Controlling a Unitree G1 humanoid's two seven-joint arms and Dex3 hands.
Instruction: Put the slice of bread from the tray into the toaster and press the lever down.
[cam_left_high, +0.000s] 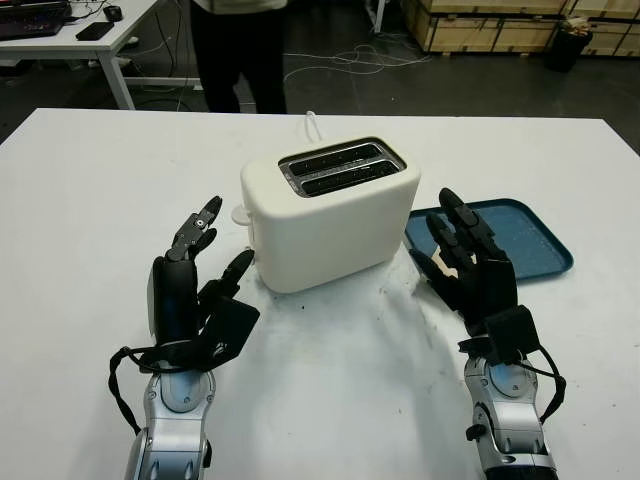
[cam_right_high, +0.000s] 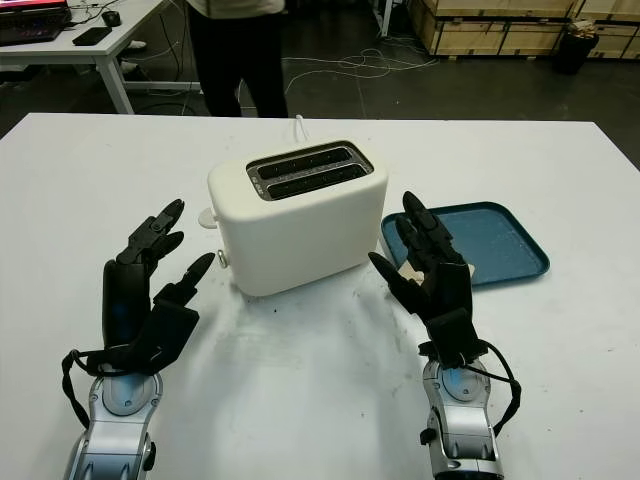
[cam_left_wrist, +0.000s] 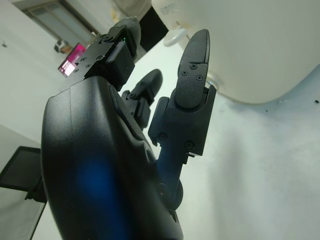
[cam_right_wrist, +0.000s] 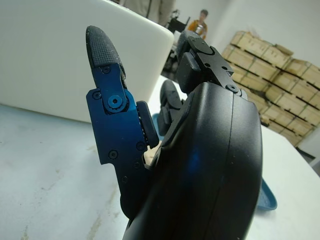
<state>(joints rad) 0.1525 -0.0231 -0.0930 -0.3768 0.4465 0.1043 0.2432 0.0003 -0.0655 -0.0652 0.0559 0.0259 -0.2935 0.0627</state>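
Two black robot hands are up over the white table (cam_left_high: 90, 180). The left hand (cam_left_high: 195, 290) is at about 8 o'clock from the cream toaster (cam_left_high: 330, 215), open and holding nothing. The right hand (cam_left_high: 470, 270) is at about 4 o'clock from the toaster, in front of the blue tray (cam_left_high: 530, 235), open and holding nothing too. In the right eye view a small pale bit (cam_right_high: 406, 273) peeks out on the tray just behind the right hand; I cannot tell if it is the bread. The left wrist view shows the toaster's round knob (cam_left_wrist: 176, 36) up close. A person (cam_left_high: 240, 50) stands at 12 o'clock behind the table.
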